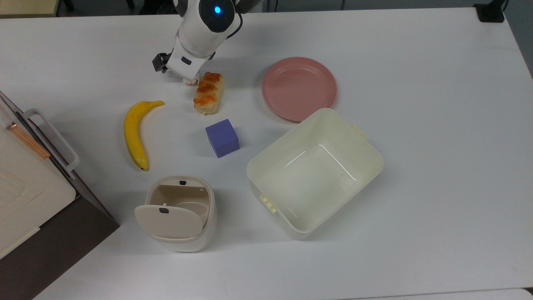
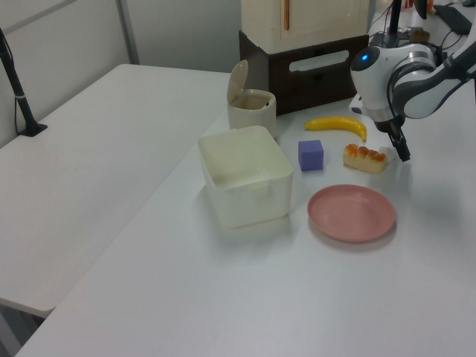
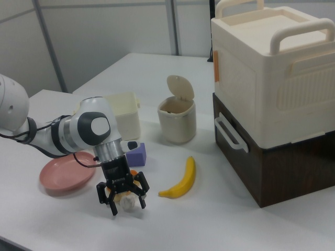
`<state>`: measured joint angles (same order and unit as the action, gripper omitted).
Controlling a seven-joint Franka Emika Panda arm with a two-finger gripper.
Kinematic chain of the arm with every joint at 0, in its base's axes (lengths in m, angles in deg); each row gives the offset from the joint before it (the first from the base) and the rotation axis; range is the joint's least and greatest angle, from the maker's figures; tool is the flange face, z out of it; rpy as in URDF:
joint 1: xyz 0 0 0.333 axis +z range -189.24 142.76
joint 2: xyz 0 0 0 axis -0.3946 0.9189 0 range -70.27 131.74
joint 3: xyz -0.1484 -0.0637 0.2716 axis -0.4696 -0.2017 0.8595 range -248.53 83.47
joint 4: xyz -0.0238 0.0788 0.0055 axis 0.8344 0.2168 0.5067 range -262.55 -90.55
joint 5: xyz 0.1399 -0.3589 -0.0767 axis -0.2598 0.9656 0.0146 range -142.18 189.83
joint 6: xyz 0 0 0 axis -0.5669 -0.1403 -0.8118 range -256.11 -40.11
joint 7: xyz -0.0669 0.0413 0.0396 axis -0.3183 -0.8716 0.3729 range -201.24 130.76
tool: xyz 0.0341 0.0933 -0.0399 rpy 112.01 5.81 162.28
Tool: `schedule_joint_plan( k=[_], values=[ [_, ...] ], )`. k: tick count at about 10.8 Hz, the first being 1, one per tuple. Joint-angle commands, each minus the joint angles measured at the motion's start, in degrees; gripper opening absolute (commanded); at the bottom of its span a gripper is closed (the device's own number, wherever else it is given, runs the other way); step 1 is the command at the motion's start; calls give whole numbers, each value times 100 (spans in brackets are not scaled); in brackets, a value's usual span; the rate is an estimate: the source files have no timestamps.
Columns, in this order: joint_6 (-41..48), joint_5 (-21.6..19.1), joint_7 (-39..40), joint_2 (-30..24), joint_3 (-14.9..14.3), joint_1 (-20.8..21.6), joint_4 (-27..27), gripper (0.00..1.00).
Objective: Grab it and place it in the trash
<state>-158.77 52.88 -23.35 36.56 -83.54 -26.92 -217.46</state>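
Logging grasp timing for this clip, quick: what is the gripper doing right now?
Gripper: open, fingers coming down toward the paper wad on the table beside the bread roll; nothing held yet.

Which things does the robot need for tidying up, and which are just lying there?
Needed: paper wad, trash bin, gripper with open fingers near the wad.

Just lying there: bread, banana, purple cube, pink plate, big tub.
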Motion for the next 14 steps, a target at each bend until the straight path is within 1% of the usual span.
schedule_joint_plan(
  k=[1, 4, 5, 6, 7, 8, 9, 10, 11, 12, 13, 14],
  values=[
    [-64, -5, 15, 252, -5, 25, 284, 100],
    [-64, -102, 15, 367, 4, 34, 452, 100],
    [-55, -102, 15, 402, 13, 43, 469, 94],
    [-64, -102, 15, 420, 13, 43, 470, 72],
    [-64, -102, 15, 420, 22, 52, 470, 55],
    [-64, -102, 7, 420, 22, 43, 470, 43],
    [-55, -75, 67, 429, 48, 43, 470, 35],
    [-55, -75, 129, 429, 66, 34, 470, 23],
    [-55, -67, 295, 420, 66, 34, 470, 5],
    [-37, -66, 401, 420, 66, 34, 470, 0],
    [-55, -66, 402, 420, 66, 25, 478, 13],
    [-55, -84, 341, 420, 66, 25, 522, 45]
  ],
)
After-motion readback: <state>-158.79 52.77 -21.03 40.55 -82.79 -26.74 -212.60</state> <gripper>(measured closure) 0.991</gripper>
